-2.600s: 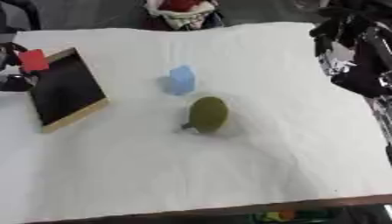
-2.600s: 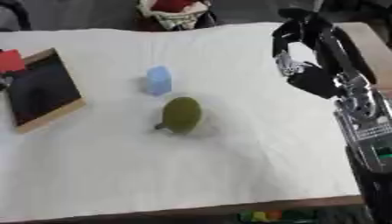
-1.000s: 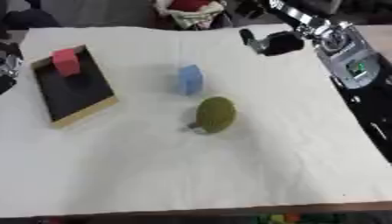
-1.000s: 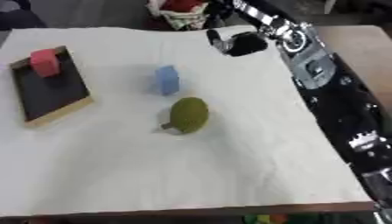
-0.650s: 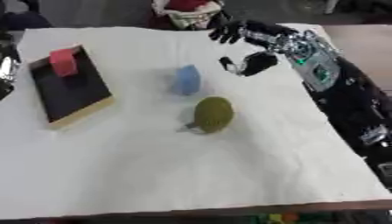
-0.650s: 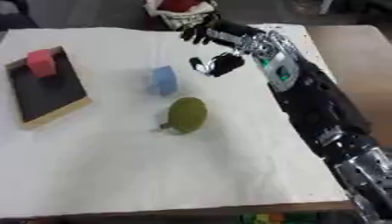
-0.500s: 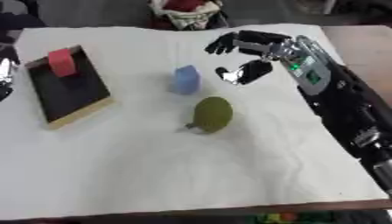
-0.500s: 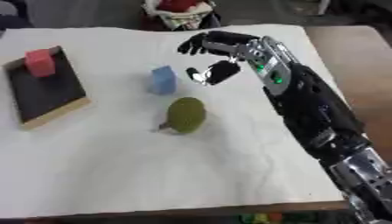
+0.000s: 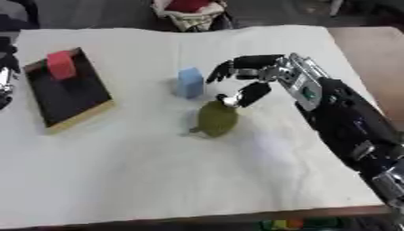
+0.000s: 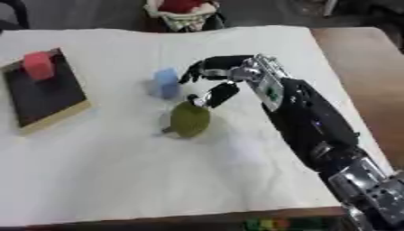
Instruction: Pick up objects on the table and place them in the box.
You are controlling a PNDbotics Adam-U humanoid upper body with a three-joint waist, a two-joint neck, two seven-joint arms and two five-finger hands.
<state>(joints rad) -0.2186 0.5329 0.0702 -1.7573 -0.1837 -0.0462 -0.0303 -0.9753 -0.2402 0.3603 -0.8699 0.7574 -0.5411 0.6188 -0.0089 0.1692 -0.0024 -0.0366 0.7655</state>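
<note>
A shallow black box point(image 9: 67, 97) with a wooden rim lies at the left, and a red block point(image 9: 59, 64) stands in its far end. A light blue block point(image 9: 189, 82) stands mid-table. Just in front of it lies an olive green pear-shaped object point(image 9: 217, 118). My right hand point(image 9: 254, 76) hovers open to the right of the blue block. Its fingers spread toward the block, and its thumb points down just over the green object's top. It holds nothing. A bit of my left hand point(image 9: 5, 83) shows at the left edge, beside the box.
A white cloth point(image 9: 158, 180) covers the table. A bag point(image 9: 189, 11) with red and white contents sits past the far edge. Bare brown tabletop point(image 9: 371, 49) shows to the right of the cloth.
My right arm has swung in from the far right and come down to the left, beside the blue block and green object. The red block, earlier at the box's corner, now stands inside it.
</note>
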